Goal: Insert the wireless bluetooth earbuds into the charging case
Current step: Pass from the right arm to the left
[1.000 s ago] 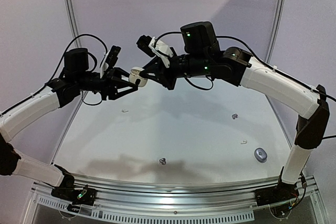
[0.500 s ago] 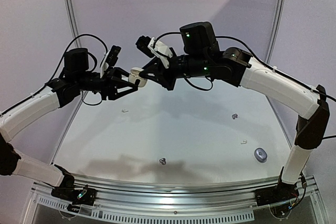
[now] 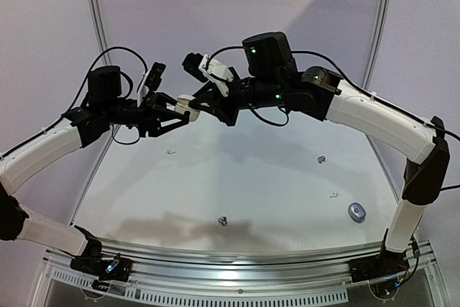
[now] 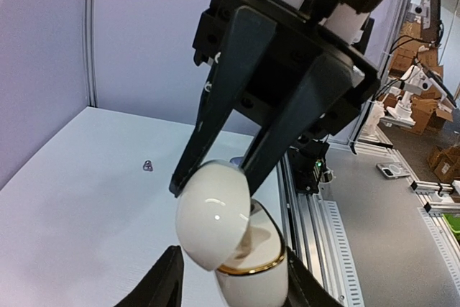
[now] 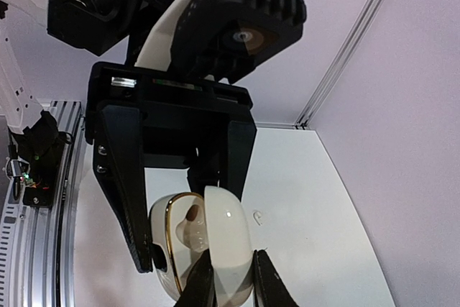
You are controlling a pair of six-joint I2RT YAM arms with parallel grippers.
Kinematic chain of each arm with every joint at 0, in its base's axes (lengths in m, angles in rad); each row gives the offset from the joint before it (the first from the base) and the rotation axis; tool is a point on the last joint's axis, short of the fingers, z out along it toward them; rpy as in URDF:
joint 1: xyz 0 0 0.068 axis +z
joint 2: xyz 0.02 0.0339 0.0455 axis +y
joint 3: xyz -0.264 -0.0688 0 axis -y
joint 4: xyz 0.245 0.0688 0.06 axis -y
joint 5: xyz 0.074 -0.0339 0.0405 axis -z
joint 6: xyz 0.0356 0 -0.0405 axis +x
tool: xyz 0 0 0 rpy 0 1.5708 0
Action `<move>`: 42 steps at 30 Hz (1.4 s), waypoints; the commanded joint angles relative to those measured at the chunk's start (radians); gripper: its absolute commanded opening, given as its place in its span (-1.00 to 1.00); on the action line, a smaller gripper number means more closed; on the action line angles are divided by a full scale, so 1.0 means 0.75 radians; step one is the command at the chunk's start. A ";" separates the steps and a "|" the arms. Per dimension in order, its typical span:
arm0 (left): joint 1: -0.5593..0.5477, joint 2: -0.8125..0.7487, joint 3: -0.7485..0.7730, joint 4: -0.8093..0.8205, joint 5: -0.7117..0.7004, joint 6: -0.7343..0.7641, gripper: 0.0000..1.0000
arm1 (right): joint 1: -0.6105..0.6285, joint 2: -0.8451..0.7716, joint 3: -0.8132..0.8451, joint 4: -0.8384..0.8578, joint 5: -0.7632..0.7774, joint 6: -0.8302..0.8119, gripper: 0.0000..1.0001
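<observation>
A white charging case [image 3: 185,103] with a gold rim hangs in the air between both grippers, high above the table's far left. My left gripper [image 3: 177,111] is shut on the case's base [image 4: 253,287]. My right gripper [image 3: 195,102] is shut on the hinged lid [image 4: 214,213], which stands open; the lid also shows in the right wrist view [image 5: 226,239]. The sockets inside look empty. On the table lie two white earbuds [image 3: 170,152] [image 3: 333,195] and two dark grey earbuds [image 3: 223,221] [image 3: 321,159].
A second, grey-blue closed case [image 3: 356,212] lies at the table's near right. The metal rail [image 3: 237,264] runs along the near edge. Purple walls close in the back and sides.
My right gripper has shifted slightly left with the lid. The left arm has hardly moved.
</observation>
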 commanded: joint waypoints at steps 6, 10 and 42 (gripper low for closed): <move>-0.008 0.018 0.011 -0.016 -0.001 0.006 -0.19 | 0.009 0.000 0.042 0.025 0.016 -0.003 -0.82; -0.008 0.013 0.011 -0.002 -0.005 -0.002 -0.35 | 0.009 0.003 0.042 0.012 0.013 -0.010 -0.82; -0.010 -0.010 -0.054 -0.149 0.162 0.707 -1.00 | -0.069 0.017 -0.007 -0.045 -0.181 0.170 -0.21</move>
